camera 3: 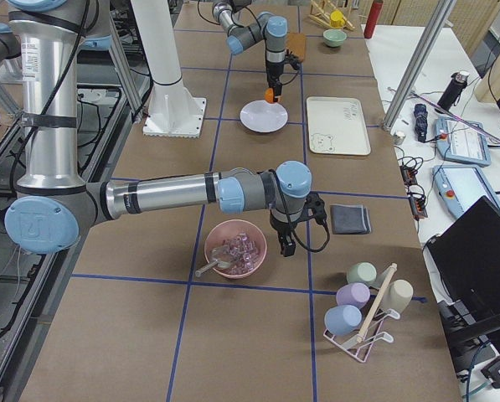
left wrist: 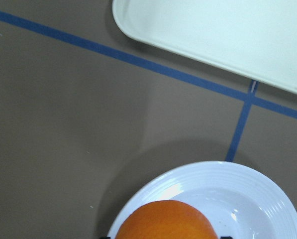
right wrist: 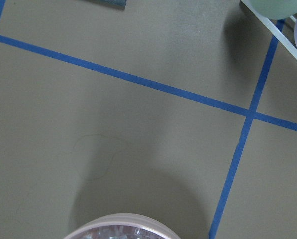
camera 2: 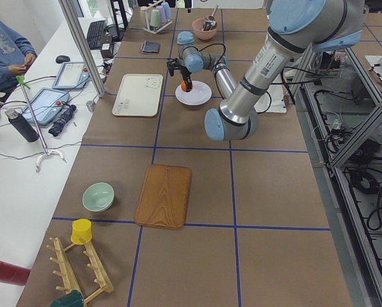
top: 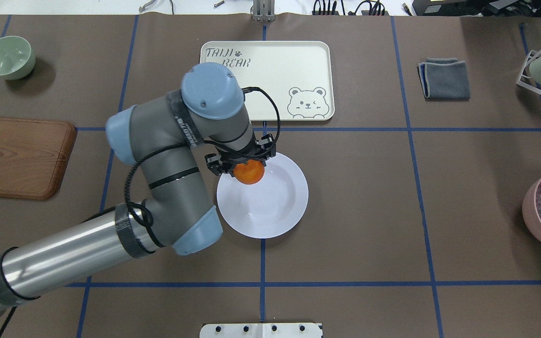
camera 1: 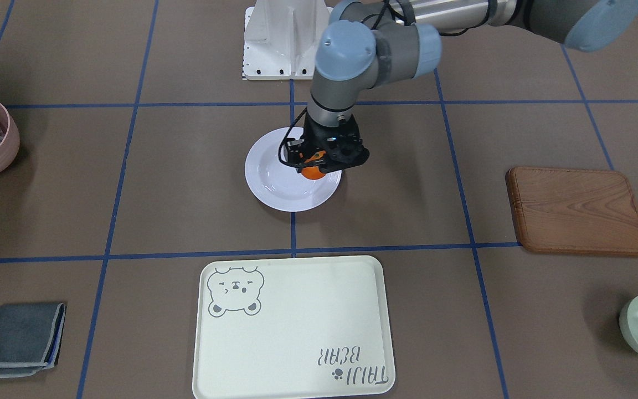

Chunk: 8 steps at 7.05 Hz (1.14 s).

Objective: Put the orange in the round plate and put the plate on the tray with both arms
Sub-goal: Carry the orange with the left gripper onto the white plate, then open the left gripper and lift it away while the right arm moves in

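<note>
Overhead exterior: the orange [top: 249,172] is held by the left gripper [top: 247,163] over the round plate [top: 275,206].

The left arm [top: 167,155] is stretched in over the middle of the table. The tray [top: 298,61] is laid beyond the plate, apart from it, with a blue tape line between them. The plate is set on the brown table. The left fingers are closed only to the width of the orange, which is clamped between them above the plate's side nearest the tray; contact with the plate cannot be told. The right gripper [camera 3: 285,243] is seen only from the side, just beside a pink bowl [camera 3: 235,249], and its fingers are fully open.
</note>
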Tool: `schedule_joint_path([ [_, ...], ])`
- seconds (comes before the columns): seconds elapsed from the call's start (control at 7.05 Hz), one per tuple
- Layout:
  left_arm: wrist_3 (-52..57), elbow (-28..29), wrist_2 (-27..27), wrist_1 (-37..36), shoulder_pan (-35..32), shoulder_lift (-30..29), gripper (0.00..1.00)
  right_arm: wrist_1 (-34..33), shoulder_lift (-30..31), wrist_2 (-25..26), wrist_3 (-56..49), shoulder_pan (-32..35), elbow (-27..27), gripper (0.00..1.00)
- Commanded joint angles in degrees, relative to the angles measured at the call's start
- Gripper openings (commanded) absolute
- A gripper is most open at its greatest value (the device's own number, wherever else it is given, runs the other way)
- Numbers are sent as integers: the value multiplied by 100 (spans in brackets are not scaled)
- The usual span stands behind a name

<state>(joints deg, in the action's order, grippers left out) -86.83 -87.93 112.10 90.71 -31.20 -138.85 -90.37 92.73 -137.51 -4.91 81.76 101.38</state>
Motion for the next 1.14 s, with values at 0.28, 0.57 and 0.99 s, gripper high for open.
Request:
schedule_joint_path([
  [0.28, -27, 820, -127, 253, 298, -318, 0, 10, 0, -400, 421, -107, 14, 100],
  [0.57, -27, 882, -127, 280, 342, -309, 0, 2, -105, -487, 438, -177, 31, 100],
  [0.99, -27, 891, -127, 368, 430, -300, 6, 10, -814, -707, 1873, -702, 66, 100],
])
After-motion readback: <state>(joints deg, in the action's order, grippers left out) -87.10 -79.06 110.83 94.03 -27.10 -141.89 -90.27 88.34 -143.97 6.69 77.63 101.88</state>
